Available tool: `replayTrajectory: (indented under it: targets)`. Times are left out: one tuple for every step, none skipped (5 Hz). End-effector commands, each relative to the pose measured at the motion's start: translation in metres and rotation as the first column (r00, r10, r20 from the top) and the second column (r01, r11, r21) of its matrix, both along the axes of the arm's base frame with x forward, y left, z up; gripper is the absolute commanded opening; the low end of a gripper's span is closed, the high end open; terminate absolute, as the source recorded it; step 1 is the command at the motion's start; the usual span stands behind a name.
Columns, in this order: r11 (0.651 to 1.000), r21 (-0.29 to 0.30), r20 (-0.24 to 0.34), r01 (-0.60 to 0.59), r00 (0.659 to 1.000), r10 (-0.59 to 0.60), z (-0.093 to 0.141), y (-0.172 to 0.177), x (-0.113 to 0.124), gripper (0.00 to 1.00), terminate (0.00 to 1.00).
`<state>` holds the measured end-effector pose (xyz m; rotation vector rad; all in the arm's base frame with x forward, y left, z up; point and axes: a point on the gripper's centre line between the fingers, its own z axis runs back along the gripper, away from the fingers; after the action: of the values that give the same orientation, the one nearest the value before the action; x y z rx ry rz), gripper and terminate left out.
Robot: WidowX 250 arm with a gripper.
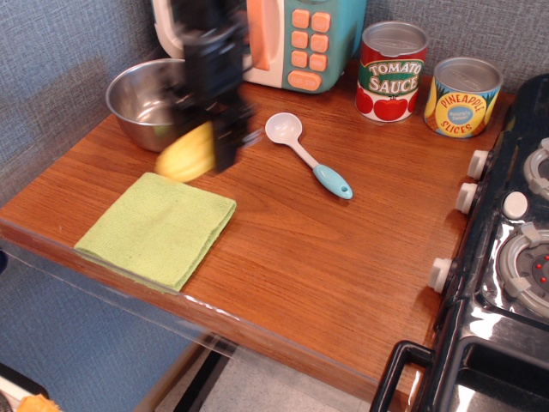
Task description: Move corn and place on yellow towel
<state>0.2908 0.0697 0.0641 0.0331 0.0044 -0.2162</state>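
My gripper (199, 148) is shut on the corn (186, 154), a yellow toy cob, and holds it in the air just above the far edge of the yellow towel (156, 228). The towel is a folded pale yellow-green cloth lying flat near the table's front left. The arm reaches down from the top of the view, in front of the steel bowl (141, 101). The corn and gripper are motion-blurred. The corn does not touch the towel.
A white spoon with a teal handle (307, 156) lies mid-table. A toy microwave (300, 39), a tomato sauce can (392, 70) and a pineapple slices can (463, 96) stand at the back. A black toy stove (506, 257) fills the right side.
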Motion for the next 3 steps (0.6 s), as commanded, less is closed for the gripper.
replayTrajectory:
  targets:
    - [0.999,0.036,-0.028,0.027,0.999,-0.026,-0.008,0.015,-0.031,0.0,0.0]
    - [0.999,0.05,-0.057,0.012,0.998,-0.009,-0.019,0.017,-0.033,0.0,0.0]
    - [0.998,0.057,-0.054,0.008,0.999,-0.004,-0.019,0.017,-0.033,1.0,0.0]
